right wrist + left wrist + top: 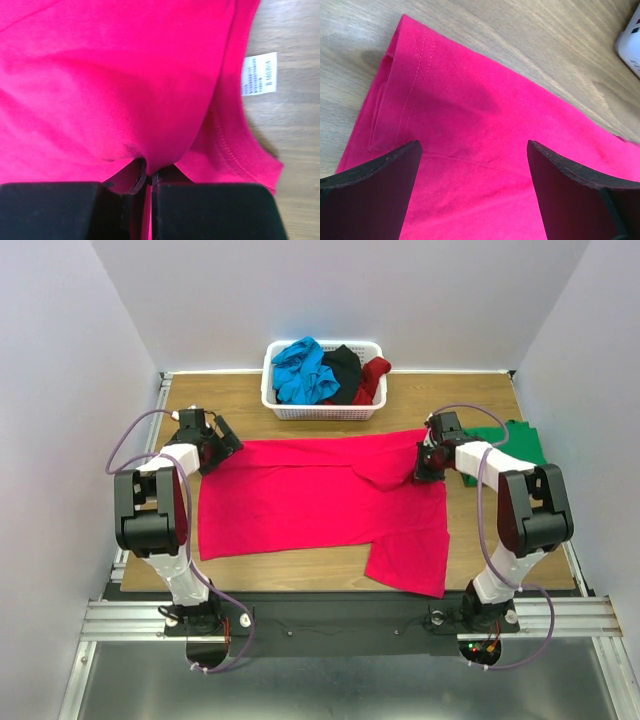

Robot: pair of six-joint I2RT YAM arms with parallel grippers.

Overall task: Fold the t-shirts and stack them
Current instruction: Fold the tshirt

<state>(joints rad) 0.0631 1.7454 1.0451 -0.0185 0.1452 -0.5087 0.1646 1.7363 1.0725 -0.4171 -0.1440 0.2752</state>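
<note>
A bright pink-red t-shirt [310,502] lies spread across the table's middle, one sleeve hanging toward the front right. My left gripper [222,448] is open over the shirt's far left corner; its jaws stand wide apart above the hemmed cloth [470,125]. My right gripper [428,462] is shut on a pinch of the pink-red shirt [150,100] near its collar, with the white label [259,74] beside it. A green t-shirt [510,445] lies folded at the right, partly behind the right arm. Blue [303,372], black [344,370] and dark red [372,378] shirts lie bundled in the basket.
A white lattice basket [322,412] stands at the table's far middle; its corner shows in the left wrist view [631,42]. Bare wood table [280,570] shows in front of the shirt. Grey walls close in both sides and the back.
</note>
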